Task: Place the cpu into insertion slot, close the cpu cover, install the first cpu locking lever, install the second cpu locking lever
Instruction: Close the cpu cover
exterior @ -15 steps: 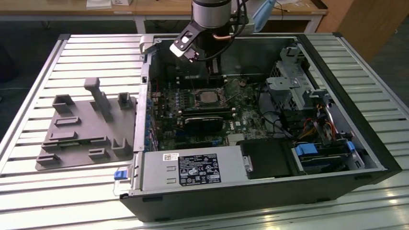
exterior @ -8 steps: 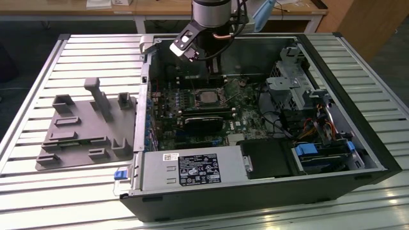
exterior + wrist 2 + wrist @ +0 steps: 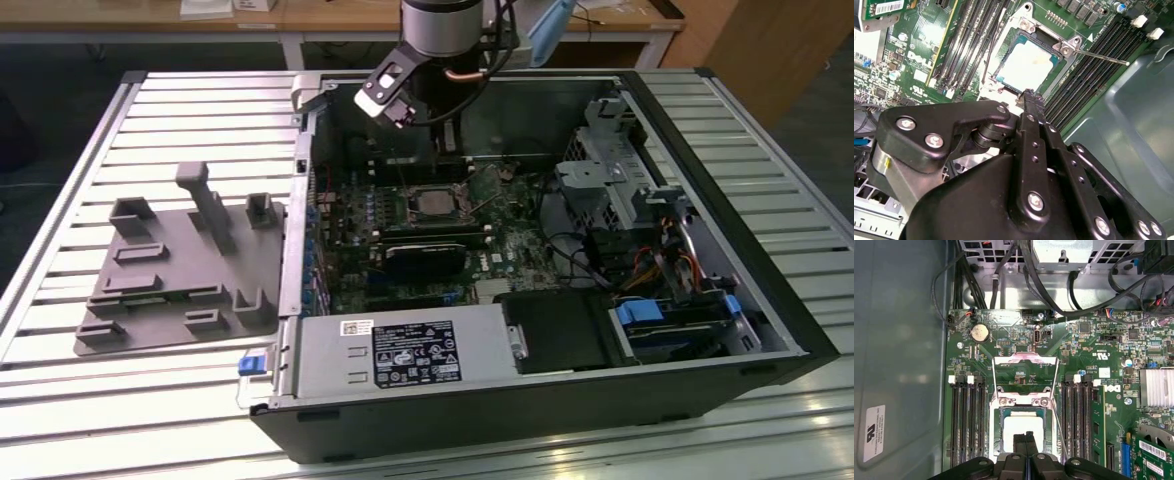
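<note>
The cpu lies flat in the insertion slot, its pale metal top facing up; it also shows in the second wrist view as a pale square. The cpu cover is swung open and stands back from the socket. Two thin wire locking levers run beside it, unlatched, and one lever sticks out over the memory slots. My gripper hovers just above the chip's edge with its black fingers pressed together and nothing between them. In the exterior view the socket sits mid-board under the arm.
Long black memory slots flank the socket on both sides. Black cables hang over the board's far end. A finned heatsink and a green card sit to one side. The case wall is close. A grey fixture lies on the table.
</note>
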